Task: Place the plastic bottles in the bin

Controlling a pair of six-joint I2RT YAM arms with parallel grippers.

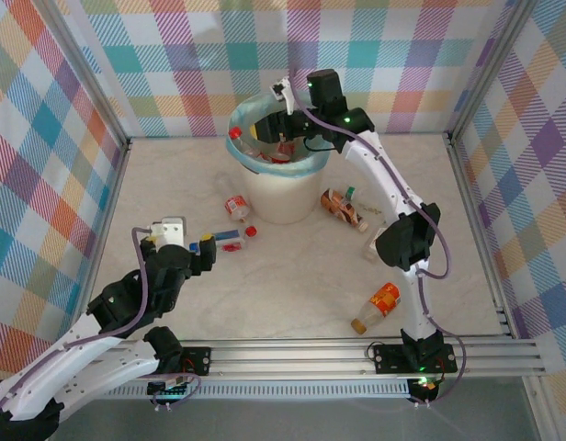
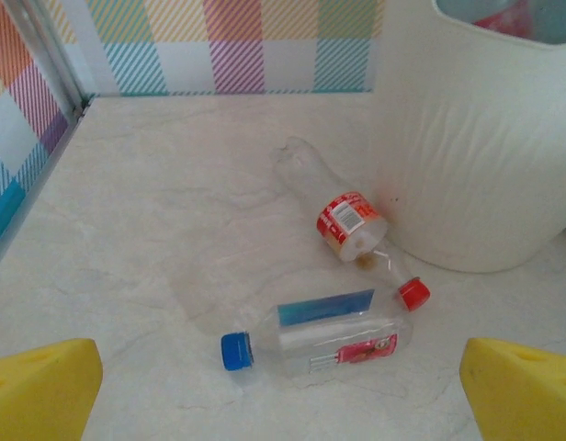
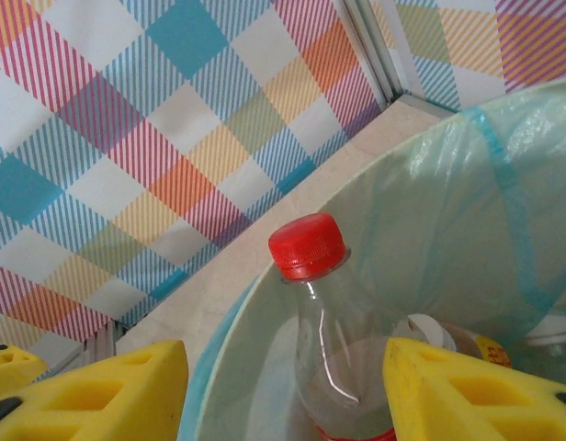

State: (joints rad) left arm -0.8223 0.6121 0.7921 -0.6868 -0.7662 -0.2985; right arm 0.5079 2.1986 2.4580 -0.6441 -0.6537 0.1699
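The cream bin (image 1: 276, 197), lined with a blue bag, stands at the back centre. My right gripper (image 1: 281, 138) hovers over its mouth, partly closed. In the right wrist view a clear red-capped bottle (image 3: 311, 303) stands inside the bin (image 3: 430, 202), leaning at the rim just ahead of the right gripper (image 3: 288, 395), with a gap to the left finger. More bottles lie below it. My left gripper (image 1: 205, 253) is open, well above the table. Ahead of the left gripper (image 2: 283, 395) lie a blue-capped bottle (image 2: 329, 335) and a red-labelled bottle (image 2: 343, 216) beside the bin wall (image 2: 467, 138).
A loose red cap end (image 2: 413, 294) lies between the two near bottles. A crushed brownish bottle (image 1: 343, 207) lies right of the bin, and an orange-labelled bottle (image 1: 379, 305) near the front right. Checked walls close in the back and both sides.
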